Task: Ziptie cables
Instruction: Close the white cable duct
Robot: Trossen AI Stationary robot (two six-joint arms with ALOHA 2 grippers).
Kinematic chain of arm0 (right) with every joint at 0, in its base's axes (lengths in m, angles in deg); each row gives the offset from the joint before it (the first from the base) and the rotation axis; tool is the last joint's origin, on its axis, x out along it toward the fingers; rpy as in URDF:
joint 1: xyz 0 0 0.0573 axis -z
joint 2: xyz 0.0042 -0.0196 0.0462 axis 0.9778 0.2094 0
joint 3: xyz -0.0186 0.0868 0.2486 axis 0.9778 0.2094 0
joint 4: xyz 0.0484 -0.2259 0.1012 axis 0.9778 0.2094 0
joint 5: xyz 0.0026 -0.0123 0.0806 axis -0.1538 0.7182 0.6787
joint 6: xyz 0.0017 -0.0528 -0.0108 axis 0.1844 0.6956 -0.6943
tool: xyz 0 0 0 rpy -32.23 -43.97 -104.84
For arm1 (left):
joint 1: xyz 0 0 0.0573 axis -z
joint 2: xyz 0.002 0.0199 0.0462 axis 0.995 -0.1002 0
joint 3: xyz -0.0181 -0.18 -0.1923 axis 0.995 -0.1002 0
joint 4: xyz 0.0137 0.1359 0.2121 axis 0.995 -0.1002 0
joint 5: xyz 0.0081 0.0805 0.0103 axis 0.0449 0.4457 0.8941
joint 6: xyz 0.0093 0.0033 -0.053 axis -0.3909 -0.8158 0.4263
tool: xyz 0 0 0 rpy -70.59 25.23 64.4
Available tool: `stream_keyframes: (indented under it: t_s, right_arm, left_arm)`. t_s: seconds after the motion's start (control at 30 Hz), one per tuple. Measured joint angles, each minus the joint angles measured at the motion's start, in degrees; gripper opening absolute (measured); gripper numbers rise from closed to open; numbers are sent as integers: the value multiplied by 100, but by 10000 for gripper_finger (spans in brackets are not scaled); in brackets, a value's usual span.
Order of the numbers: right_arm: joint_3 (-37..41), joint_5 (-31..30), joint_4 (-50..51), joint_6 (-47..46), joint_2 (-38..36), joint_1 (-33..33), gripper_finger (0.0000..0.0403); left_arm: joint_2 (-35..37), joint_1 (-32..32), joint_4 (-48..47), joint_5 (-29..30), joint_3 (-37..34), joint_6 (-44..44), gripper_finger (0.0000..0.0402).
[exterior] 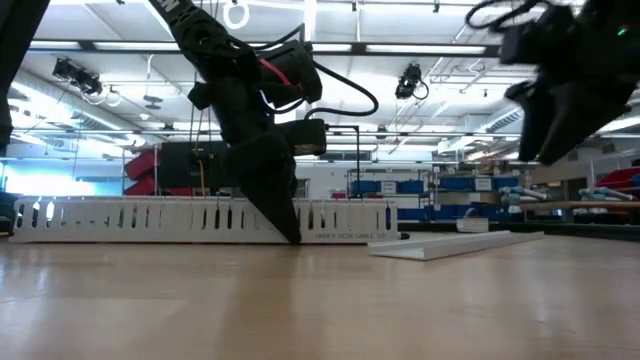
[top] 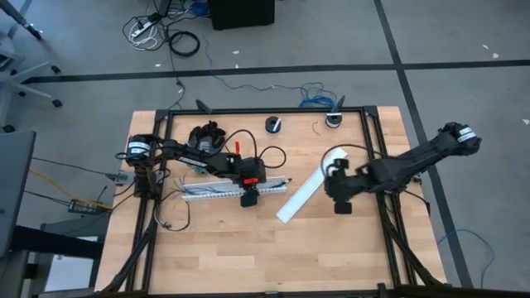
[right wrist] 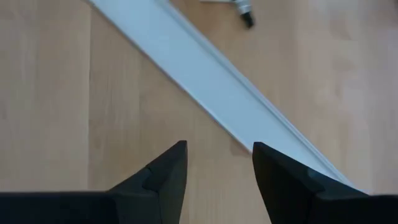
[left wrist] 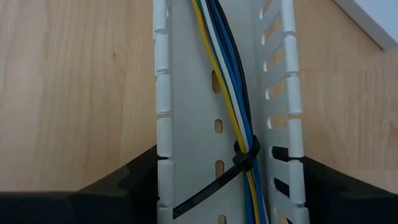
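Note:
The white slotted duct lies flat on the wooden table, left of centre. In it runs the bundle of cables: yellow, white, blue and black wires. A black zip tie is looped around the bundle, and its tail slants across the duct floor. My left gripper comes down over the duct's right end, one finger on each side. My right gripper hangs open above the table at the right, over bare wood beside a white cover strip, with nothing between its fingers. My left gripper straddles the duct from above, slanting down, with its fingers lying across it. One finger stands against the outside of one slotted wall, the other against the opposite wall. The duct stays flat on the table.
A white cover strip lies slanted between the two grippers. A small dark-tipped object lies beyond it. Two round dark parts and a dark pair of gloves sit near the far edge. A black frame borders the table.

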Motion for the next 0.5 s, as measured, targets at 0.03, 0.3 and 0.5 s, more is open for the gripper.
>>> stream_keyframes:
  t_s: [0.03,0.3,0.5]
  right_arm:
    - [0,163,-126,251,158,161,174]
    - [0,505,-672,1652,1295,619,163]
    - [0,599,-1089,2256,1911,794,156]
  left_arm:
    - [0,0,15,0,-2,6,243]
    - [0,4,78,67,-2,25,243]
    - [-2,4,142,85,-2,143,243]
